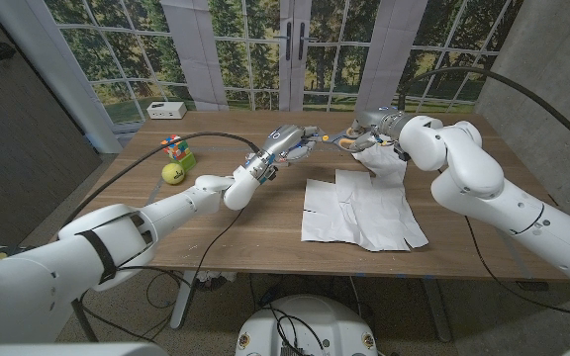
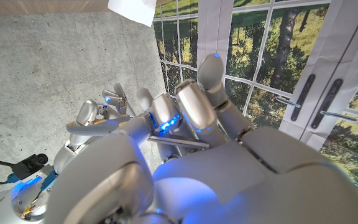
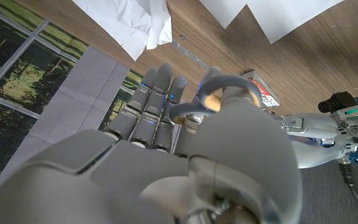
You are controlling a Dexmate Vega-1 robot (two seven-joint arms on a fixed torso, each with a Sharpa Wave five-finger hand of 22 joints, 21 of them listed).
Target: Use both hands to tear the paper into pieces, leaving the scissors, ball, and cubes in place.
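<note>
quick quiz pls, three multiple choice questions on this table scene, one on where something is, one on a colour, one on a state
1. Where is the ball?
A. on the robot's left side of the table, next to the cubes
B. on top of the paper
C. on the floor under the table

2. What colour is the paper?
A. blue
B. white
C. brown

3. How is the big sheet of paper right now?
A. rolled into a tube
B. held up in the air by both hands
C. lying on the table

Answers:
1 A: the ball sits just in front of the cubes on the left part of the table.
2 B: the paper is plain white against the brown wood.
3 C: the sheet lies spread on the tabletop, with a jagged edge.
</note>
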